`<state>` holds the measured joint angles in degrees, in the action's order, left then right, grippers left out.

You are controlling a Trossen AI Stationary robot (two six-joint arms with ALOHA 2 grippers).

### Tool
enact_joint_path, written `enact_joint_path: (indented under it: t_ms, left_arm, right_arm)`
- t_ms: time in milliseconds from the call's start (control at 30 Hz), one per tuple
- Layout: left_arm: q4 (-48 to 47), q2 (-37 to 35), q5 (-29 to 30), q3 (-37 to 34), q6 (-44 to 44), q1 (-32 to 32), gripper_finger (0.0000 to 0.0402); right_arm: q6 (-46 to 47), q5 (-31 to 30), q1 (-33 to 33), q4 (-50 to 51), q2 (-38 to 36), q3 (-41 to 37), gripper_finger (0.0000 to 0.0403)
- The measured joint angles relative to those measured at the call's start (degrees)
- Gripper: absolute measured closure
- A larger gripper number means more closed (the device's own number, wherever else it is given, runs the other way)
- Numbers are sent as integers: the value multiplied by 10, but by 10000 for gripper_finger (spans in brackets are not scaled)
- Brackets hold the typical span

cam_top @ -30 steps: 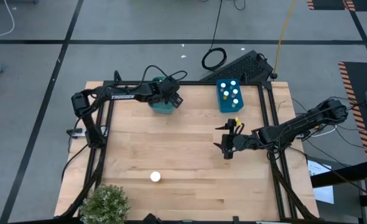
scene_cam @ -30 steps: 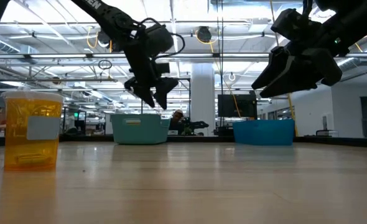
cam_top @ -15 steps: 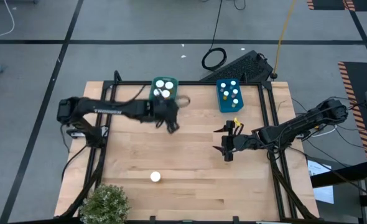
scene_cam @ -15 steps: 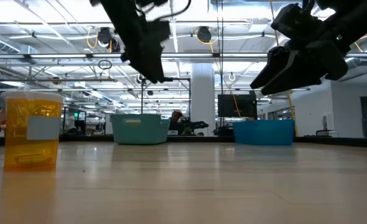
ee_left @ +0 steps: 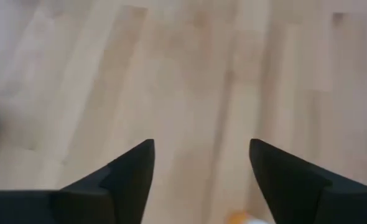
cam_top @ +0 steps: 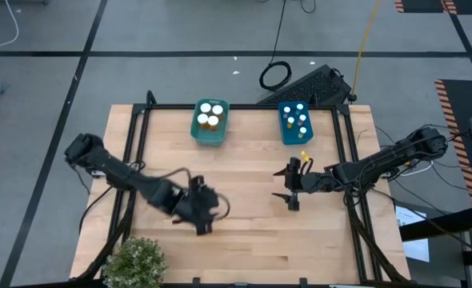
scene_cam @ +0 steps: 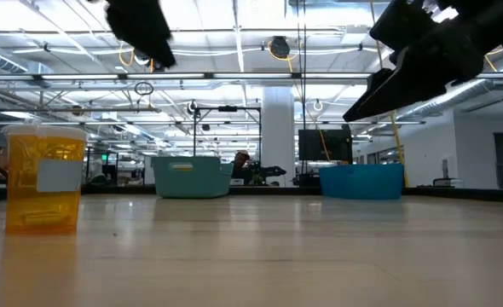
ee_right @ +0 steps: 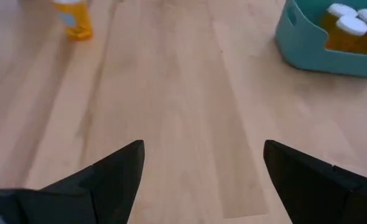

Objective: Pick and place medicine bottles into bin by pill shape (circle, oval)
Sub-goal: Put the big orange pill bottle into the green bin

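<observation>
High view first: I see my left hand [cam_top: 202, 214] raised well above the pale wood-plank tabletop [cam_top: 244, 172], well toward the potted plant [cam_top: 136, 260] at the near corner, with its fingers spread and nothing between them. In the left wrist view those two dark, wedge-shaped fingers [ee_left: 127, 174] stand wide apart over bare planks, and a sliver of orange with a white cap shows at the frame's edge beside one finger, so the loose medicine bottle [ee_left: 242, 218] lies right under that hand.

Low view gives me that same bottle [scene_cam: 44, 177] plainly: a translucent orange cylinder, standing upright, with a pale blank-looking label patch on its side; I cannot read any writing on it.

My right hand [cam_top: 292, 190] hangs over the tabletop below the blue bin [cam_top: 296, 122], fingers spread, empty. Its wrist view shows wedge-shaped dark fingers [ee_right: 115, 171] wide apart.

Two smooth plastic bins with rounded corners sit at the far edge. The teal bin [cam_top: 210, 122] holds orange bottles with round white caps; the blue bin holds several more white-capped ones. No brand or lettering is legible on either.
</observation>
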<state>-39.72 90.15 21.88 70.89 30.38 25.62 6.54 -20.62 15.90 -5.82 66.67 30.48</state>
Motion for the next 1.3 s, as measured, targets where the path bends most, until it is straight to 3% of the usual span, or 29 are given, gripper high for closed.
enact_joint_path:
  t_ms: [300,467,800,1000,1300]
  left_arm:
    - [-4,7,22,0,117,116,57]
    - [-8,6,18,0,149,136,45]
    - [-45,32,-22,0,160,130,54]
    - [-50,43,-64,0,240,111,65]
    - [-53,45,-99,0,290,97,39]
  right_arm:
    - [25,13,21,-29,0,0,80]
    - [25,13,26,-34,0,0,80]
    - [22,13,26,-32,0,0,80]
    - [18,13,26,-30,0,0,80]
    - [13,13,26,-30,0,0,80]
